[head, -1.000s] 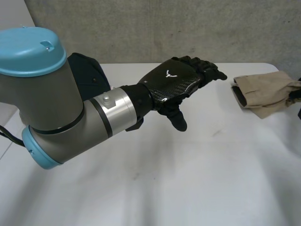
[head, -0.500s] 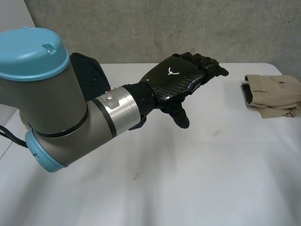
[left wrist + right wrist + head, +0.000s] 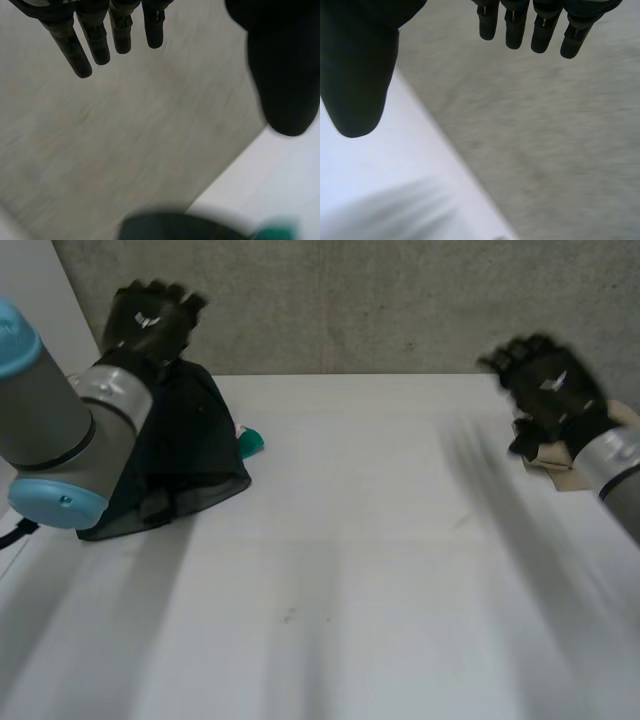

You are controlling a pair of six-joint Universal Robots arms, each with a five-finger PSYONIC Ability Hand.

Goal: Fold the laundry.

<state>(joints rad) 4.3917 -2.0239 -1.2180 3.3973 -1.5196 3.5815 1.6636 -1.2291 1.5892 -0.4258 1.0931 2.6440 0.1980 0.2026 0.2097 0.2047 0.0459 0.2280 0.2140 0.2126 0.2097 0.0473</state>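
Note:
A dark garment (image 3: 175, 465) lies in a loose heap at the table's left side. My left hand (image 3: 150, 318) is raised above its far edge, open and empty. In the left wrist view its fingers (image 3: 95, 45) are straight, the thumb spread wide, and the dark garment (image 3: 175, 227) lies well below them. A folded beige garment (image 3: 562, 468) lies at the table's right edge. My right hand (image 3: 548, 388) hovers above it, open, hiding most of it. The right wrist view shows that hand's fingers (image 3: 520, 25) straight, with nothing held.
A small teal object (image 3: 250, 442) lies beside the dark heap, also seen blurred as a teal patch (image 3: 275, 230) near the cloth. The white table (image 3: 350, 570) stretches between the two garments. A grey concrete wall (image 3: 380, 300) stands behind the table.
My left arm has swung from the table's middle back to the left, uncovering the dark heap. My right hand has come into view, raised over the beige garment, which shifted slightly right.

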